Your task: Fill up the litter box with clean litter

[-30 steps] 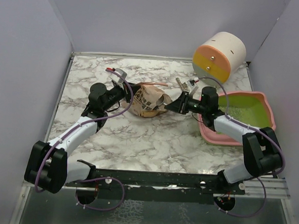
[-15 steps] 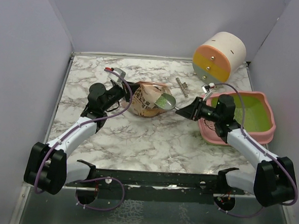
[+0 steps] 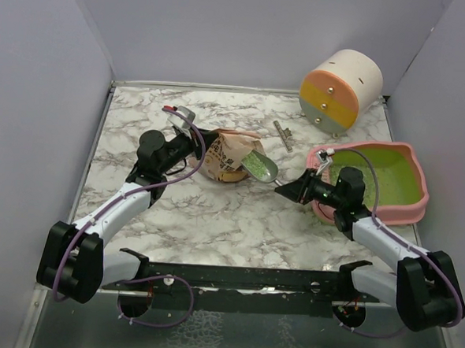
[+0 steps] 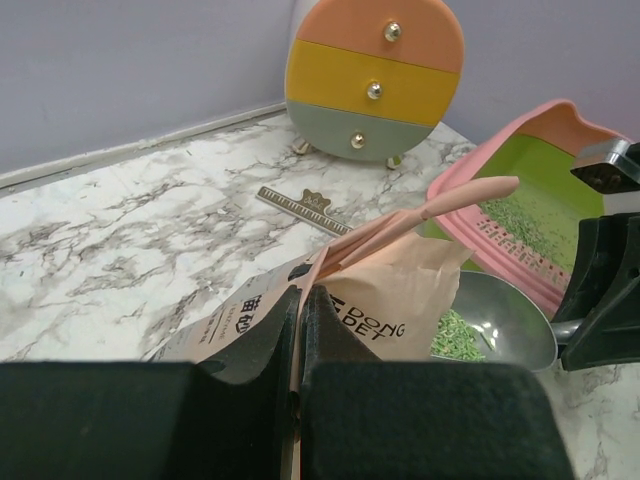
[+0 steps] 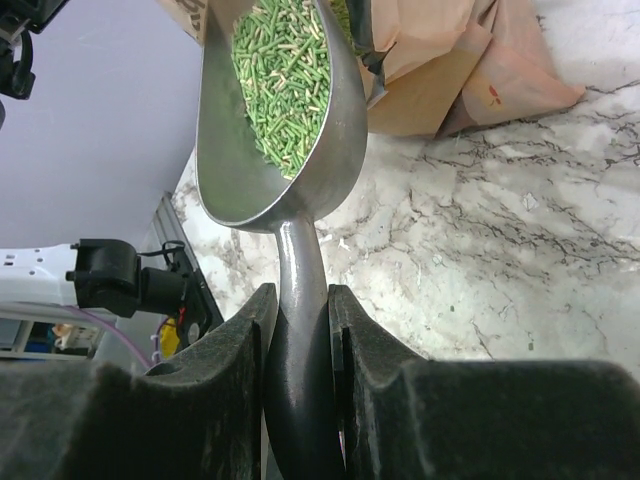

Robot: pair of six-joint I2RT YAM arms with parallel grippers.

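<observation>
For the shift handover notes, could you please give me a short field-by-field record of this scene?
Left gripper: shut on top edge of the paper litter bag
Right gripper: shut on handle of the metal scoop
Scoop load: green litter pellets, bowl just outside the bag
Litter box: thin scatter of pellets inside, lime floor mostly bare
Behind box: round drawer drum
</observation>
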